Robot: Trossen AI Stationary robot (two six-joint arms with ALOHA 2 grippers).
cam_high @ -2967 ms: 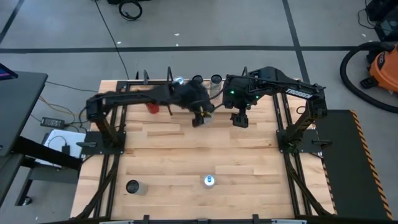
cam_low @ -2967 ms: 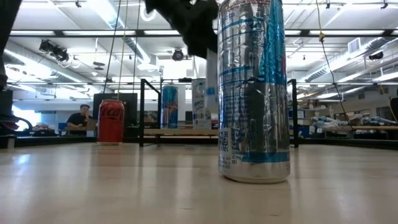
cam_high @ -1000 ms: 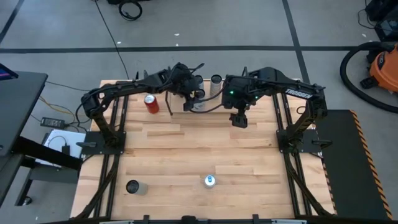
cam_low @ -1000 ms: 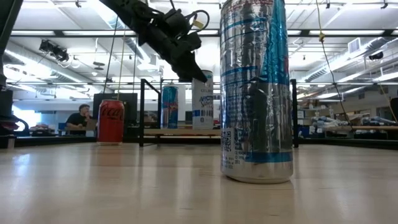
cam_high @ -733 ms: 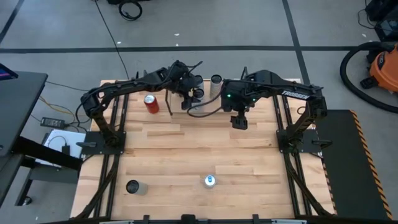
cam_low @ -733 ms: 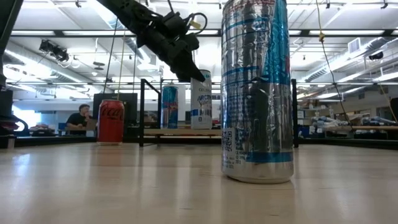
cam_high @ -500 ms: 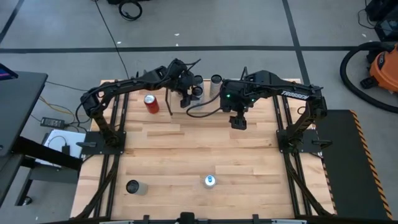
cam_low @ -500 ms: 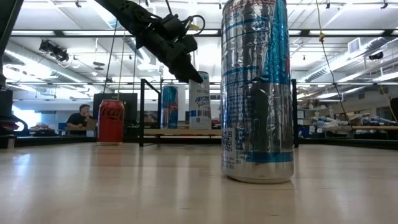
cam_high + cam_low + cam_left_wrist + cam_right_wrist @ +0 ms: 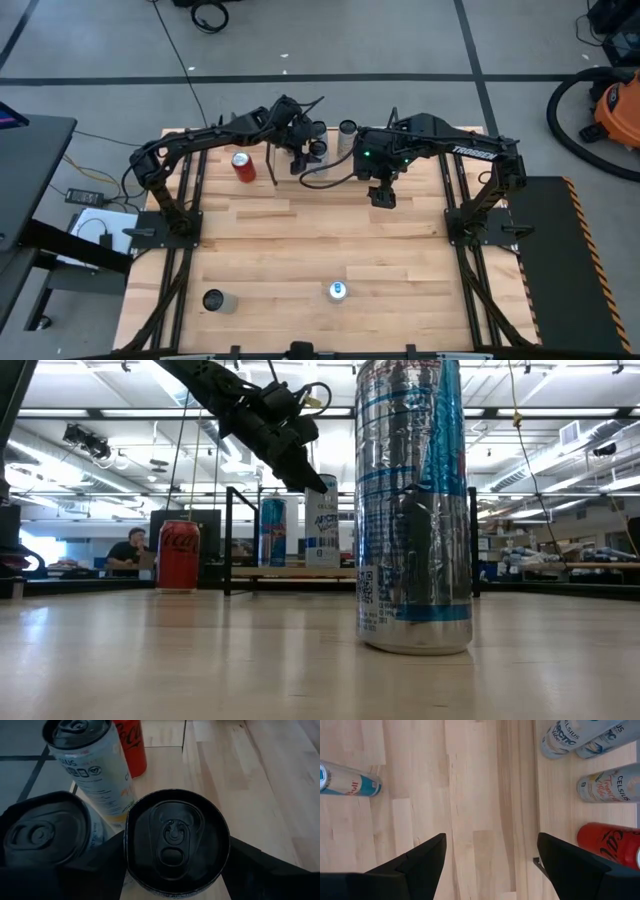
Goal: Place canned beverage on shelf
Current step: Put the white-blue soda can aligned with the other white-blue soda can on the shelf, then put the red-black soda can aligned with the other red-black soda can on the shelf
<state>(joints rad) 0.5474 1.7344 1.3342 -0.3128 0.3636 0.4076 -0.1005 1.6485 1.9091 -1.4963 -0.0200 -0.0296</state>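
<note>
Can (image 9: 176, 839) sits between left gripper's (image 9: 306, 150) fingers (image 9: 255, 865), held by its sides, upright, over shelf (image 9: 292, 572) at bench (image 9: 300, 230) far edge; likely being lowered into row. Left to right: red cola can (image 9: 241, 165) stands on bench left of shelf, still unplaced; shelf cans (image 9: 272, 532) already stand upright side by side; right gripper (image 9: 381, 196) hovers over bare bench just right of them, fingers open, empty, waiting. Blue-silver can (image 9: 337, 291) and dark can (image 9: 213, 300) wait near front edge.

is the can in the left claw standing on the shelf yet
Apparently yes. The can stands upright, base level with the shelf plank. The left claw is around its top.
</note>
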